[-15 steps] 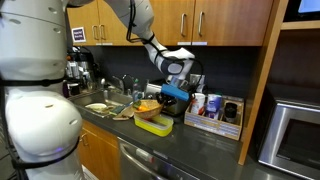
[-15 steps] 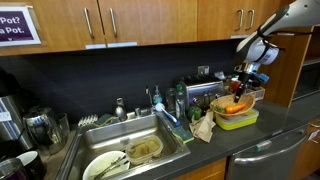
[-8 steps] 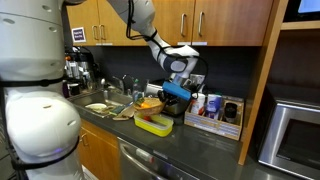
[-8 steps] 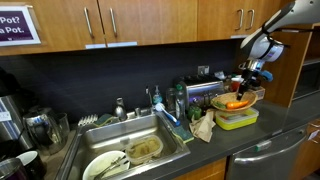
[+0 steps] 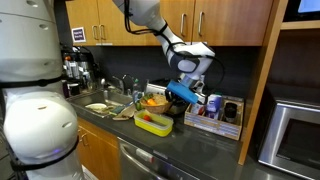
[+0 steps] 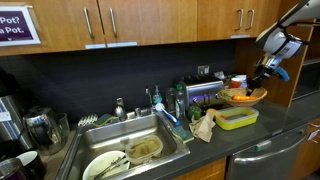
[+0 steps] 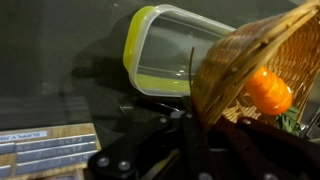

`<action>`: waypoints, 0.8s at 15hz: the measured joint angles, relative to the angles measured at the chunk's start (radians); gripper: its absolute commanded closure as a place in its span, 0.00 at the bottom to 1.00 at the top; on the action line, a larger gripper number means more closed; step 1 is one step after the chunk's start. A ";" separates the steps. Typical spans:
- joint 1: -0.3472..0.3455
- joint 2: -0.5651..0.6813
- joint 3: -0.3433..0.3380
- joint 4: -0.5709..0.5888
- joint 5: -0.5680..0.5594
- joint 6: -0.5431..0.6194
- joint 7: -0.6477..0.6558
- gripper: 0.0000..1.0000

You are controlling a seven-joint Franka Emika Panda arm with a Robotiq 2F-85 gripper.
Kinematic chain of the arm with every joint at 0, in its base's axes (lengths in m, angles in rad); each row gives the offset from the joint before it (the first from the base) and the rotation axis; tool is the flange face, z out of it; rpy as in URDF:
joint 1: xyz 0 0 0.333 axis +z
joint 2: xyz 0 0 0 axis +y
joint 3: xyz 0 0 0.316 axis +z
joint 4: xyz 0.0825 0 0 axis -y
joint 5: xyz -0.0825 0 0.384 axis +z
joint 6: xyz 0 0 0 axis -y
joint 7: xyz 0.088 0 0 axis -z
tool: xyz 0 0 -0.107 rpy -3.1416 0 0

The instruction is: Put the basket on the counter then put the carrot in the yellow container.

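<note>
Gripping the rim of the basket (image 6: 243, 97), the tool (image 6: 263, 80) is clamped closed on the wicker and holds the basket in the air, above the yellow container (image 6: 237, 119) and apart from it. The container rests on the dark desk (image 6: 290, 135). This exterior view also takes in the sink (image 6: 130, 150), well apart from the basket along the desk. An exterior view from another angle places the lifted basket (image 5: 156, 101) between the sink side and the box of bottles (image 5: 222, 110), with the container (image 5: 153, 124) below it at the desk's (image 5: 200, 146) front edge; here the tool (image 5: 180, 93) hides part of the rim. The wrist view looks inside: the basket (image 7: 270, 50) is tilted, the carrot (image 7: 268, 92) lies within it against the weave, and the container (image 7: 175, 55) beneath is partly hidden. One finger of the tool (image 7: 192, 105) rises to the rim.
</note>
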 measured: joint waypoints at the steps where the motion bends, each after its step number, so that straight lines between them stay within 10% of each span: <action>1: -0.007 -0.001 -0.011 -0.005 0.000 -0.008 -0.001 0.99; 12: -0.064 0.003 -0.089 0.008 -0.282 -0.119 -0.103 0.99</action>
